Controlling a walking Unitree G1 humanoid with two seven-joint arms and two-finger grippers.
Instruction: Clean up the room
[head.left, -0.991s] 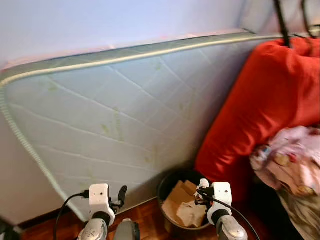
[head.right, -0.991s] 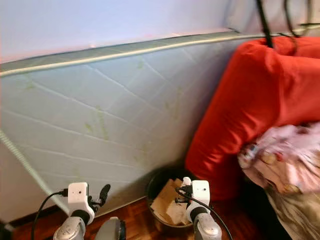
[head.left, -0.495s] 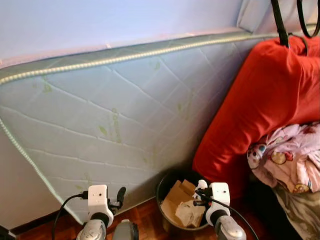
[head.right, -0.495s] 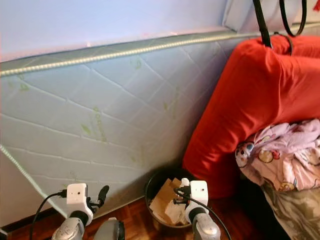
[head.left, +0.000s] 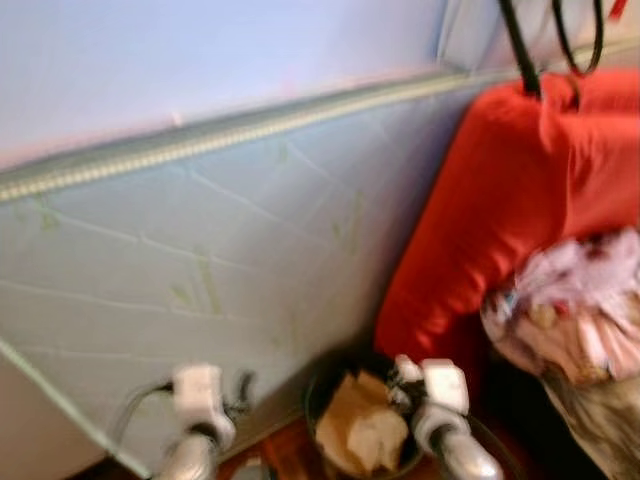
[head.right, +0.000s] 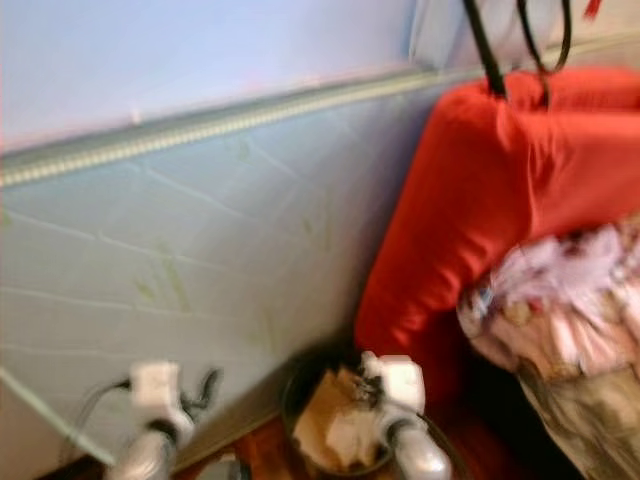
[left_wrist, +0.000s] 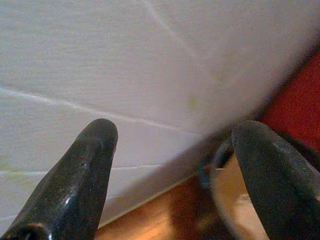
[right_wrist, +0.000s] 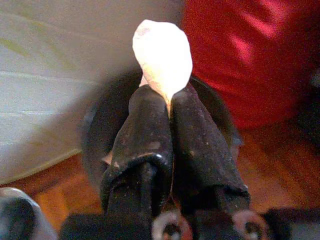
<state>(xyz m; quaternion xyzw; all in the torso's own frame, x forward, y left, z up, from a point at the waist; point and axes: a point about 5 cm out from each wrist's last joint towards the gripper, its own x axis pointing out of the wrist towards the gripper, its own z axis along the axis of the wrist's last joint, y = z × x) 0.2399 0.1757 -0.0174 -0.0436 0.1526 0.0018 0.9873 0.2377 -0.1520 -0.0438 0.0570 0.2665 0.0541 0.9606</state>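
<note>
While pinched between the closed black fingers of the right gripper (right_wrist: 169, 102), white crumpled paper (right_wrist: 162, 55) held just above a dark bin (head.left: 330, 375) with cardboard (head.left: 362, 432) inside. Bin at the foot of a quilted mattress (head.left: 200, 260), beside a red cushion (head.left: 500, 210). Left gripper (left_wrist: 172, 145) spread open near the mattress.

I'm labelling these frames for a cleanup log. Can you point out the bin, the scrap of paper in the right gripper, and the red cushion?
bin (right_wrist: 100, 130), right wrist view, its dark rim.
paper (right_wrist: 162, 55), right wrist view, its middle.
red cushion (head.left: 500, 200), left eye view, its front face.
</note>
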